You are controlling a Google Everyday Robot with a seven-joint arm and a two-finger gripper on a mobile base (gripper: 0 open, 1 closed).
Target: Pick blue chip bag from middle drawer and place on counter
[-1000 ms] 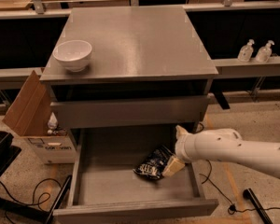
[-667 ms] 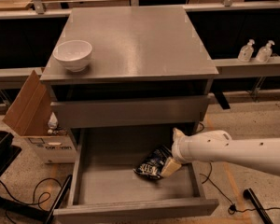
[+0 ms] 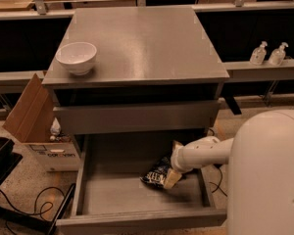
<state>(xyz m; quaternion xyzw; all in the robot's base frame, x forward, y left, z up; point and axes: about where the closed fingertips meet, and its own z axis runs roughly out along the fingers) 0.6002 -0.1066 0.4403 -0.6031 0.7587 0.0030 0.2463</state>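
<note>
Your claw (image 3: pixel 170 171) is at the blue chip bag (image 3: pixel 156 173) in the middle drawer (image 3: pixel 137 199), grip still open; slick foil may slip, or your lift clips the upper drawer front (image 3: pixel 137 117).

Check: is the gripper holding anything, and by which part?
No, nothing. The gripper sits in the open drawer at the right edge of the chip bag.
</note>
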